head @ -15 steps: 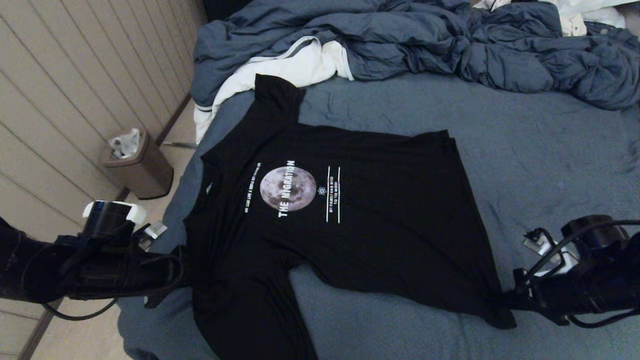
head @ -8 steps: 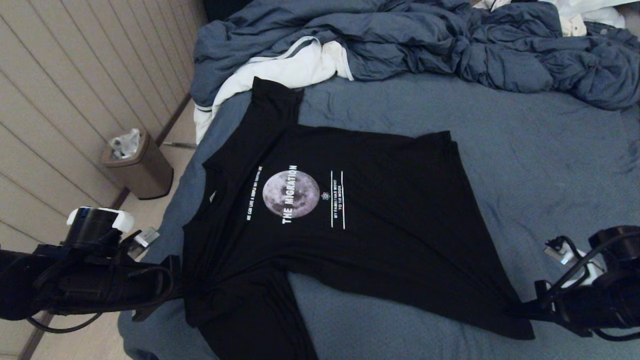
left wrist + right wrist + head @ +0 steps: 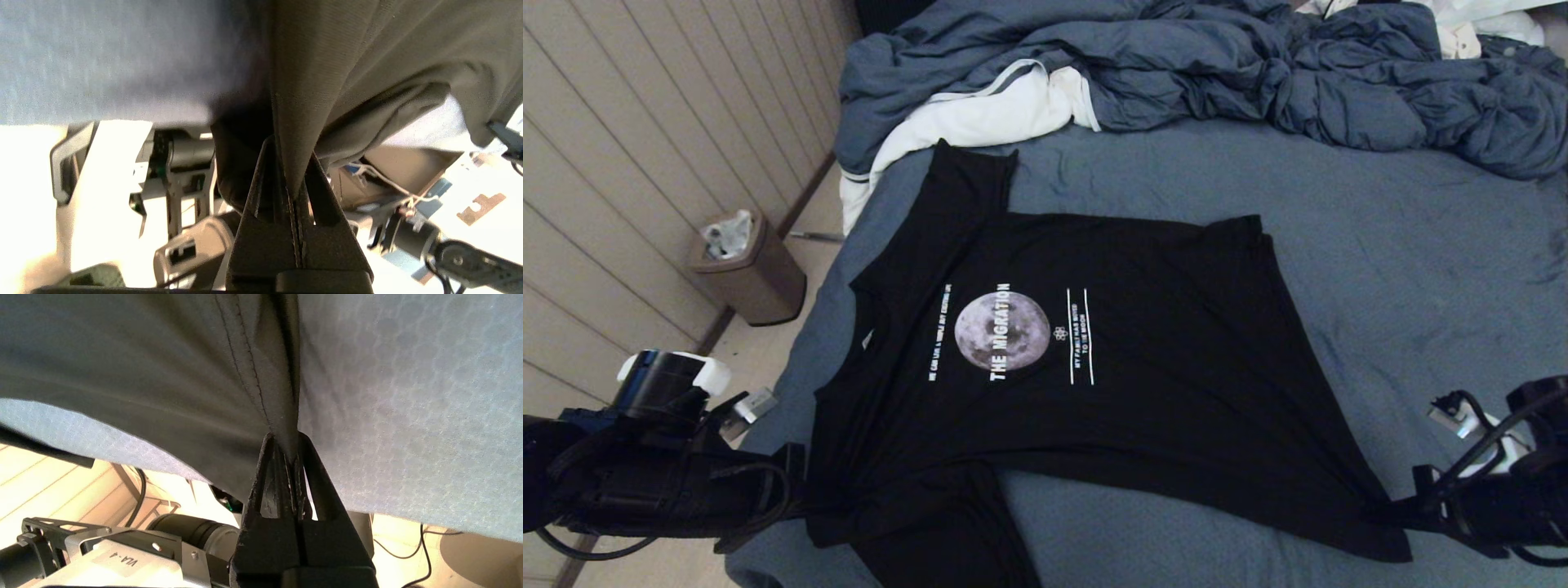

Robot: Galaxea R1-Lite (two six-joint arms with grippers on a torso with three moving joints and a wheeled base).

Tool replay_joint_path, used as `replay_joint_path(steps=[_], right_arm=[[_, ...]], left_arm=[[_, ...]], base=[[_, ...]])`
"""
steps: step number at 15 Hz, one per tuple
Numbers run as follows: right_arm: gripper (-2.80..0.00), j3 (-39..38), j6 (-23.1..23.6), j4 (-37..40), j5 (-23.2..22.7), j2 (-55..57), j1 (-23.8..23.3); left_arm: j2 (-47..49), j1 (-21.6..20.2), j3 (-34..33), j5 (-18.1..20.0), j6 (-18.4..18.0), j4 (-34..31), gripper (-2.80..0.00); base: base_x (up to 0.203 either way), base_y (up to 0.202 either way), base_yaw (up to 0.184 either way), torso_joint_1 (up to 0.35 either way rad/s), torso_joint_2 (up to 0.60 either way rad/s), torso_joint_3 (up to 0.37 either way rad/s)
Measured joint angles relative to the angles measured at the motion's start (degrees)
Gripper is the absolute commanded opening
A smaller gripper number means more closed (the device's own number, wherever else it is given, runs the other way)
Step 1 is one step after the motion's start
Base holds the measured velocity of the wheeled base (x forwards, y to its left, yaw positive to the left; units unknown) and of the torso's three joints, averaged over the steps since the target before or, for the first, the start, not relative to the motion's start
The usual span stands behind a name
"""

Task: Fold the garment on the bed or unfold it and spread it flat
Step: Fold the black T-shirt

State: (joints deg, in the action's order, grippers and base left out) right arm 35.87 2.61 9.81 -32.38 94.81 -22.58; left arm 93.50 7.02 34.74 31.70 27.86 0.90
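Observation:
The garment (image 3: pixel 1143 392), a black T-shirt with a grey moon print and white lettering, lies print-up across the blue-grey bed (image 3: pixel 1405 245), its collar toward the left. My left gripper (image 3: pixel 805 498) is shut on the shirt's near shoulder at the bed's left edge; in the left wrist view the cloth (image 3: pixel 327 73) is pinched between the closed fingers of the left gripper (image 3: pixel 292 183). My right gripper (image 3: pixel 1401 516) is shut on the near hem corner; in the right wrist view the stitched hem (image 3: pixel 253 375) runs into the closed right gripper (image 3: pixel 292 455). The near sleeve hangs over the front edge.
A rumpled blue-grey duvet (image 3: pixel 1217 73) and a white cloth with a striped edge (image 3: pixel 980 122) lie along the bed's far side. A brown waste bin (image 3: pixel 747 273) stands on the floor by the panelled wall at the left.
Both grippers have pulled toward the near edge, the right one also outward to the right. The shirt has slid nearer with them and its lower edge is stretched flatter.

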Motion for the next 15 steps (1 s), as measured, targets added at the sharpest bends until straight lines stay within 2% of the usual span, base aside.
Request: replay_joint_path(steps=[10,15], right_arm=[[-2.80,-2.9,3.9,6.9,0.2,-8.8,-0.6],[-2.80,-2.6,11.1,11.6,0.2,-10.8,-7.1]], left_arm=[[-11.9,2.9,-3.6,0.2,-0.2,-8.9,-2.80],[-15.0,3.1,-5.6,0.1,-2.0,-10.6,-2.80]], base=[[0.000,0.000,0.000,0.000,0.00,0.000],[0.000,0.000,0.000,0.000,0.00,0.000]])
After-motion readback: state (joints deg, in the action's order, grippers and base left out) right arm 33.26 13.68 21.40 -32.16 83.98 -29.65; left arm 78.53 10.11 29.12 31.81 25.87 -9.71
